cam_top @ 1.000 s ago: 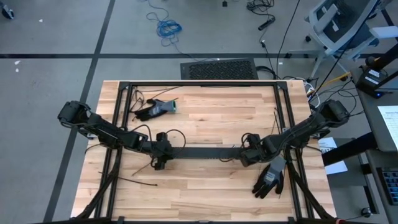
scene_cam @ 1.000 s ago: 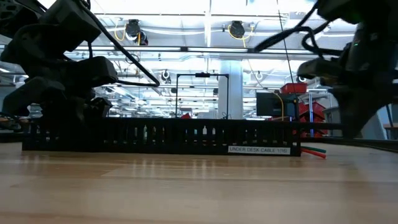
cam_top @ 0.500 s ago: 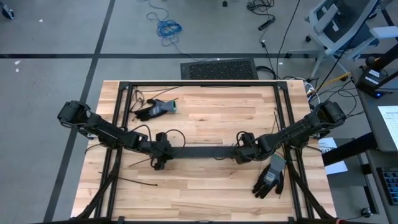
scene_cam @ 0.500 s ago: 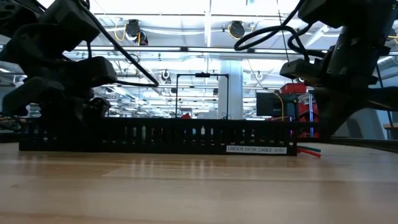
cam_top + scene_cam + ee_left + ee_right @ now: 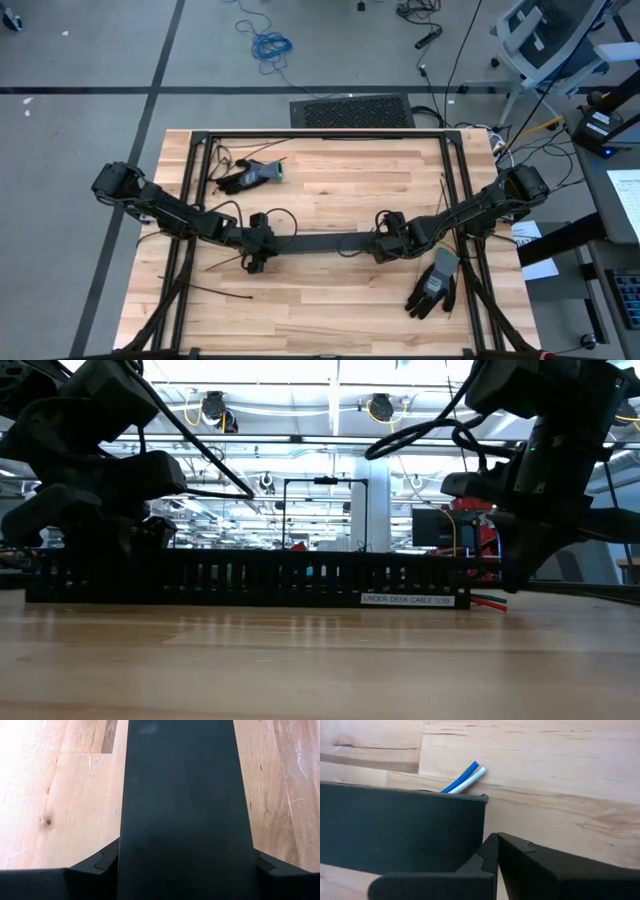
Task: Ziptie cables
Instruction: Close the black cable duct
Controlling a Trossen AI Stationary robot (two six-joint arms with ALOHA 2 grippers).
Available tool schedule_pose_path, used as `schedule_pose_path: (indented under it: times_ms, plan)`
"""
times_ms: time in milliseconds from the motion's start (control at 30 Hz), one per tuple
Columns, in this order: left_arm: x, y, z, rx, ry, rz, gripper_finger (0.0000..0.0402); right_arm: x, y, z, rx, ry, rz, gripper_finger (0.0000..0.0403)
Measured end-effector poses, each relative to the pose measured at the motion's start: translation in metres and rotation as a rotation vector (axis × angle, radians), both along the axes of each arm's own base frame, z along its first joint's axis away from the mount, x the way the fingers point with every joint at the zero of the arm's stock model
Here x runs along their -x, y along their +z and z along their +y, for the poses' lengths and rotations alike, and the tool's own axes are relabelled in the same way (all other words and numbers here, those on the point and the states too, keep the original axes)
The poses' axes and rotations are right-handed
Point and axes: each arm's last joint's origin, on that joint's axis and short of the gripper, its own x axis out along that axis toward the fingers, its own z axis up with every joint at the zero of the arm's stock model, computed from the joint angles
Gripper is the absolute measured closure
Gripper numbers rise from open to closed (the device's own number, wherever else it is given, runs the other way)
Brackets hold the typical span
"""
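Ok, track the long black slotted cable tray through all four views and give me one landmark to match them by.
High view: the cable tray lies crosswise at mid-table, between the left gripper and the right gripper.
Low view: it spans most of the picture as a slotted wall, white label near its right end.
Left wrist view: its black top fills the centre.
Right wrist view: its end shows, blue and white cables poking out.
Shared landmark: the wooden table.

Black cable tray (image 5: 182, 810) lengthwise between dark fingers (image 5: 95, 865), wooden table (image 5: 60, 795)

Black cable tray (image 5: 250, 580), blue and white cables (image 5: 465, 779), pale wood table (image 5: 330, 300)
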Motion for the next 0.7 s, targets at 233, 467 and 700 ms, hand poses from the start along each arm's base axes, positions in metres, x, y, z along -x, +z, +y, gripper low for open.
schedule_pose_path:
  times_ms: [233,467,700]
  plan:
    - [0.000,0.000,0.000,-0.004,-0.004,0.000,0.0157,-0.012,0.027,0.004,-0.012,0.088,0.112,0.0403]
    - [-0.005,0.004,-0.001,0.010,-0.009,-0.048,0.0157,-0.004,0.061,0.001,0.050,0.132,0.282,0.0403]
    - [-0.006,0.005,-0.003,-0.005,-0.083,-0.066,0.0157,-0.005,0.052,0.007,0.041,0.113,0.330,0.0403]
